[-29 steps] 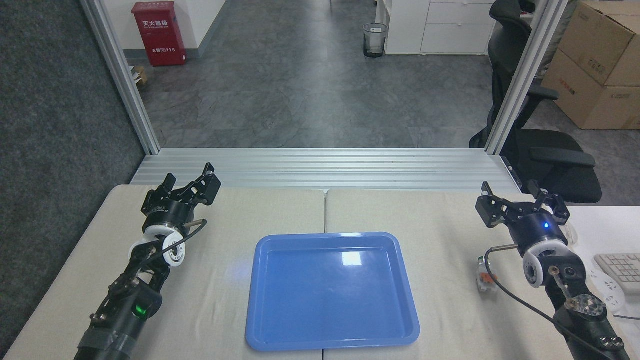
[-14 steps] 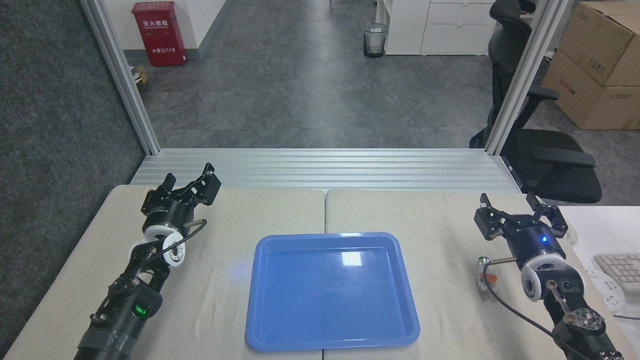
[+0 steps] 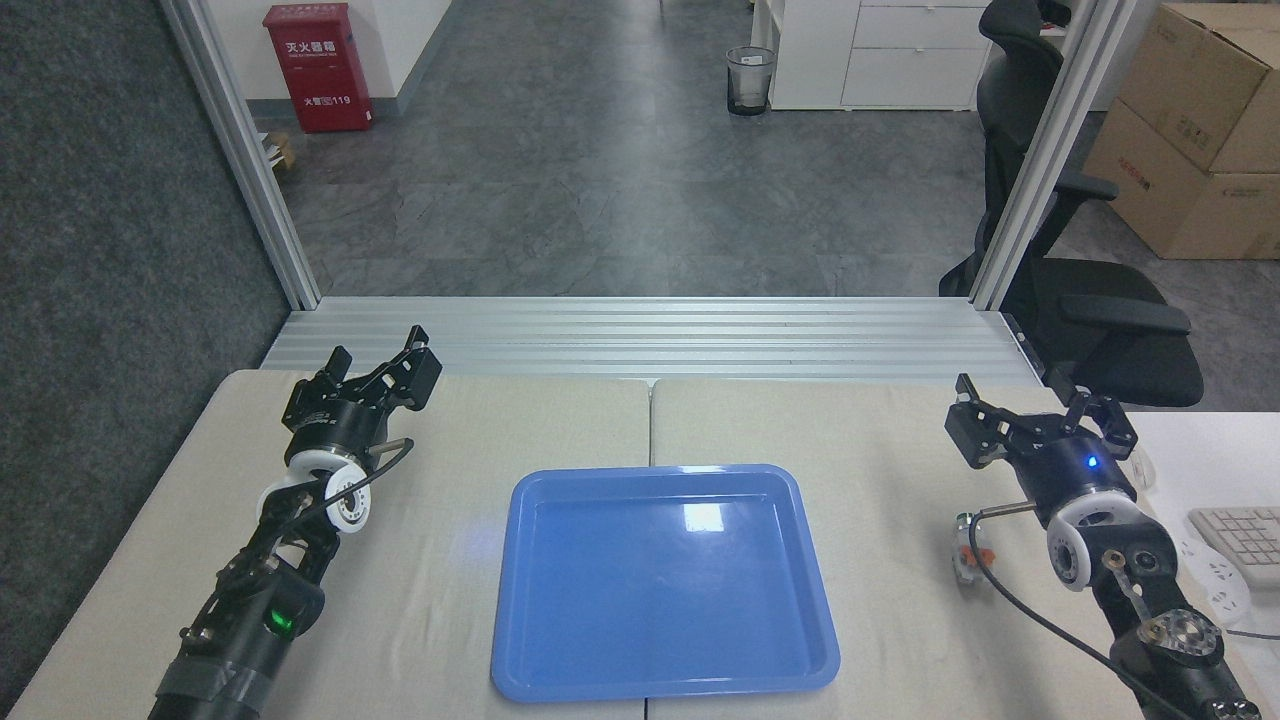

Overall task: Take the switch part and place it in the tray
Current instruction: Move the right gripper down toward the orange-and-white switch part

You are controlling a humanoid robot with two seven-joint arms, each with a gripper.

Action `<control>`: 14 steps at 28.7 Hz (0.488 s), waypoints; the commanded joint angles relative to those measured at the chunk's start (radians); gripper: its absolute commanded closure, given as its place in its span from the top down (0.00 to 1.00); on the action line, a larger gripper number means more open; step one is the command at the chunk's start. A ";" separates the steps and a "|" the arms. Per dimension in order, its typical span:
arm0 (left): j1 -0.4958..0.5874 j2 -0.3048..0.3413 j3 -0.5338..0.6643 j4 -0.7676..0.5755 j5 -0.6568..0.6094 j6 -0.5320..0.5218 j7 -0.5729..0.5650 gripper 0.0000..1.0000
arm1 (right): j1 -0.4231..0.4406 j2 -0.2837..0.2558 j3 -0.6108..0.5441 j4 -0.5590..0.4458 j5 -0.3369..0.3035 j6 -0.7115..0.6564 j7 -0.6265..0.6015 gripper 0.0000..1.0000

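Across the lower half of the frame spreads the table point(image 3: 880, 620), covered in beige cloth. At its centre lies the blue tray point(image 3: 665, 680), with nothing in it. At left, the left tool point(image 3: 385, 362) hangs over the table's far edge, its fingers spread apart and holding nothing. At right, the right tool point(image 3: 1040, 408) is likewise spread wide and holding nothing. Just below it, lower right of the frame, the switch part point(image 3: 967, 548) rests on the cloth beside the right arm, well apart from the tray.
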 commanded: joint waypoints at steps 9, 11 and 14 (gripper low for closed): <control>0.000 0.000 -0.001 0.000 0.000 0.000 0.000 1.00 | 0.176 0.085 0.010 -0.176 -0.001 0.001 0.005 0.97; 0.000 0.000 -0.001 0.000 0.000 0.000 0.000 1.00 | 0.212 0.131 0.006 -0.175 -0.004 -0.001 0.006 0.97; 0.000 0.000 -0.001 0.000 0.000 0.000 0.000 1.00 | 0.235 0.155 0.003 -0.158 -0.005 0.005 0.008 0.97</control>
